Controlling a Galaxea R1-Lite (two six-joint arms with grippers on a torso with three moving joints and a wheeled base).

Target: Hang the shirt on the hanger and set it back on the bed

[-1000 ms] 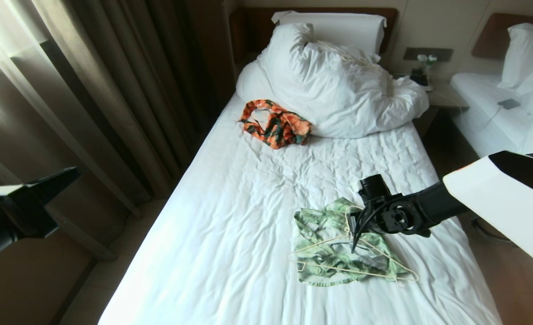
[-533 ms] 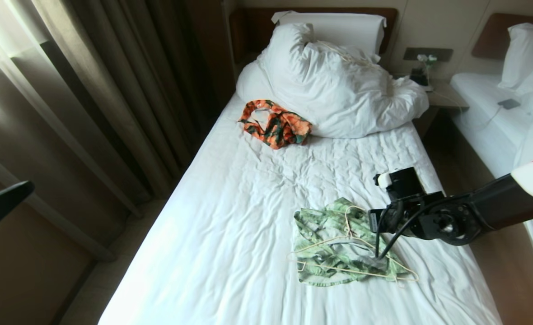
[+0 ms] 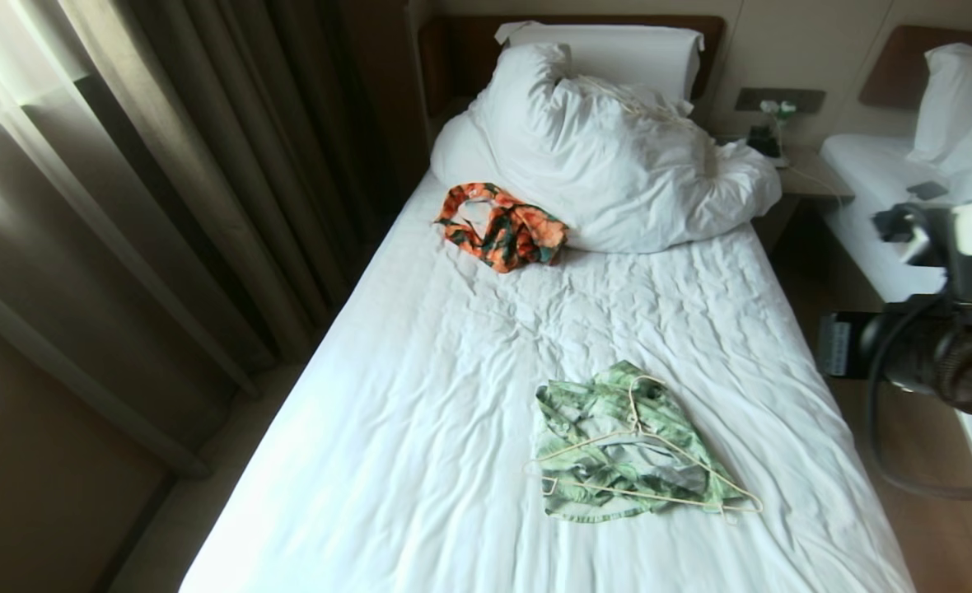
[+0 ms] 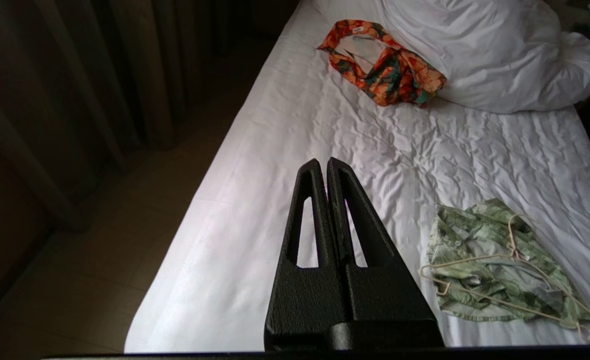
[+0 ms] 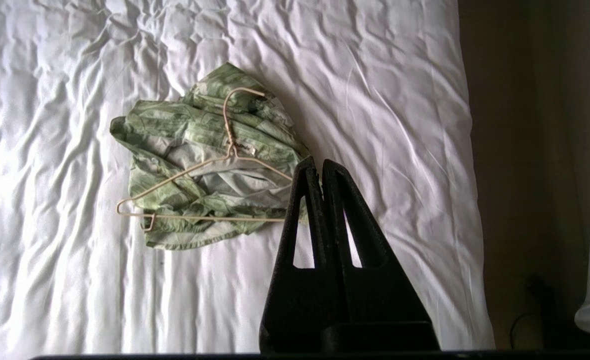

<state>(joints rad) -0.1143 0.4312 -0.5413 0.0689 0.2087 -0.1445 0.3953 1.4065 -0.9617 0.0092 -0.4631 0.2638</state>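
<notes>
On the bed, the hanger lies atop the crumpled shirt, hook toward the pillow, nearer the right gripper, whose fingers are pressed together, empty.

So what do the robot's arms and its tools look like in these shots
Each tool, left tool and right tool, is matte black with a rough, grainy texture: two tapering fingers with long triangular cut-outs, on a black block base. In the head view only the right arm shows: dark cylindrical housing, a white part above, and black cables, one looping below and one coiled.
</notes>
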